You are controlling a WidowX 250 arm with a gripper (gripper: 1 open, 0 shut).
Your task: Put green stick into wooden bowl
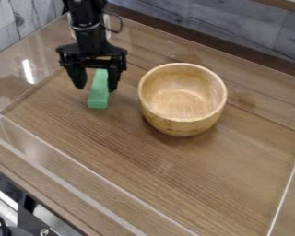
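Note:
The green stick [100, 92] lies flat on the wooden table, left of the wooden bowl [182, 98]. My black gripper [96, 78] hangs directly over the stick's far end, open, one finger on each side of the block. The stick's upper end is partly hidden behind the fingers. I cannot tell whether the fingertips touch the table. The bowl stands upright with nothing inside, about a hand's width to the right of the gripper.
Clear plastic walls [27, 64] ring the table on the left, front and right. A grey plank wall [224, 28] runs along the back. Bare wood [162, 175] stretches in front of the bowl and the stick.

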